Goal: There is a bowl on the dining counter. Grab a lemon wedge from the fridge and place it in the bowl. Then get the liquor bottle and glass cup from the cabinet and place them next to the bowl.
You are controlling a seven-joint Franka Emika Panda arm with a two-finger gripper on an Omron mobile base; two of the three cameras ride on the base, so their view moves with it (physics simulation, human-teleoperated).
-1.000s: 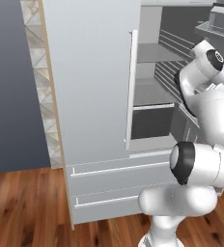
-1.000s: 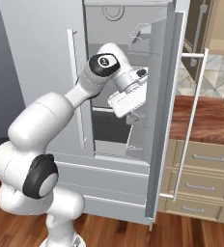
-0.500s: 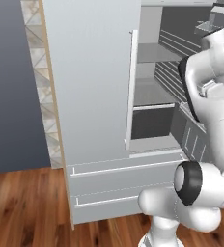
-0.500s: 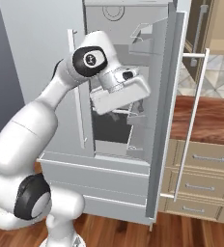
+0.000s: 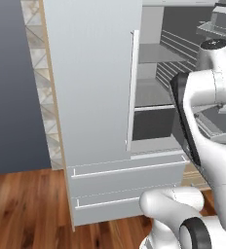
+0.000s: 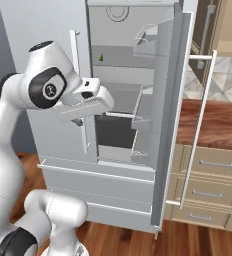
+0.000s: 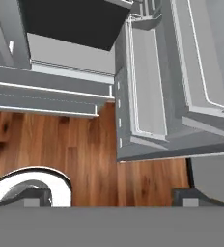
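Before the open fridge [image 6: 138, 100], the gripper [image 7: 111, 195] hangs with fingers spread wide and empty, aimed down at the floor. On an upper shelf sits a small green speck, likely the lemon wedge [image 6: 101, 57]. The wrist should lift and level toward that shelf, clear of the door bins [image 6: 143, 115].

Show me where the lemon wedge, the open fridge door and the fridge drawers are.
lemon wedge [image 6: 101, 57], right base view, its small green body on the upper shelf
open fridge door [image 6: 164, 150], right base view, its edge
fridge drawers [image 5: 124, 177], left base view, upper drawer front
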